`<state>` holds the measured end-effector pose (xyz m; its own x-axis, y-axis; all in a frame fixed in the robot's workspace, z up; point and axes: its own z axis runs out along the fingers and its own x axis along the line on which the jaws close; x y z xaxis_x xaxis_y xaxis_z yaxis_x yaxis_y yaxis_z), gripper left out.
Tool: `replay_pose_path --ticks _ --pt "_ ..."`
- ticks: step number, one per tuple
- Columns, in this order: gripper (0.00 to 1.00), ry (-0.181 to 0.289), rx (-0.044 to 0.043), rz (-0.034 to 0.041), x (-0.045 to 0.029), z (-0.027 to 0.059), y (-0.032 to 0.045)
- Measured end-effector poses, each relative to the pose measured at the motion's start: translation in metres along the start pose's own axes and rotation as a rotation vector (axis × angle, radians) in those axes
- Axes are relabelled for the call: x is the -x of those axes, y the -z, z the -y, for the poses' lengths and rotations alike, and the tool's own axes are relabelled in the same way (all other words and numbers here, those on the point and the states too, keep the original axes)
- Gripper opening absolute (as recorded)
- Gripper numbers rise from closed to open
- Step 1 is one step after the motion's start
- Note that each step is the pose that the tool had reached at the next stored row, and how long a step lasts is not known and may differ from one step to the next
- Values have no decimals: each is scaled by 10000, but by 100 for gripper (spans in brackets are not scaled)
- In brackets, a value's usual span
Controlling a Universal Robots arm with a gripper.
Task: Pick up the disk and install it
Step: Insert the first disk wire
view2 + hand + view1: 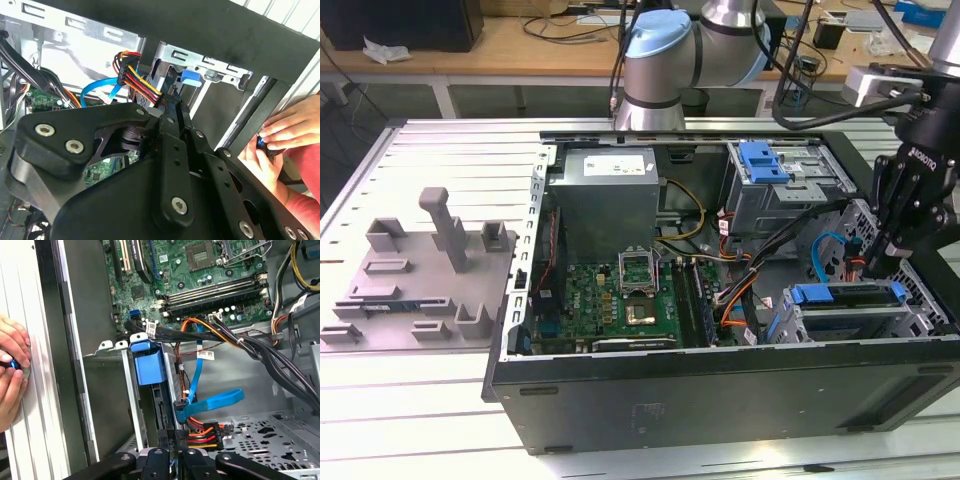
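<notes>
Evidently the disk [148, 365] sits slotted in the drive cage [107, 385], gripper [172, 450] at its end; clamped on something, cannot tell what. Press squarely, minding the cables [202, 432].

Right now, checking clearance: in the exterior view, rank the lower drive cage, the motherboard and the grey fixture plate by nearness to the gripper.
From the gripper:
1. lower drive cage, just beside it.
2. motherboard, toward the middle.
3. grey fixture plate, far at the exterior view's left.
</notes>
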<state>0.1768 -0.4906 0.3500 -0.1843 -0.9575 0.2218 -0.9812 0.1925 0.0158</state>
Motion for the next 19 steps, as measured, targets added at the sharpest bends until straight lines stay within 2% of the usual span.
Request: replay_pose_path --ticks 4,10,12,15,16,19 --pt "16 3 -2 0 -1 -3 0" --pt "16 602 -115 161 -21 -16 -5" --pt "16 614 -127 263 -60 -21 -13" --pt "16 619 -122 541 -123 -27 -28" --pt "16 624 -114 700 -149 -28 -34" --pt "16 635 -97 955 -189 -21 -43"
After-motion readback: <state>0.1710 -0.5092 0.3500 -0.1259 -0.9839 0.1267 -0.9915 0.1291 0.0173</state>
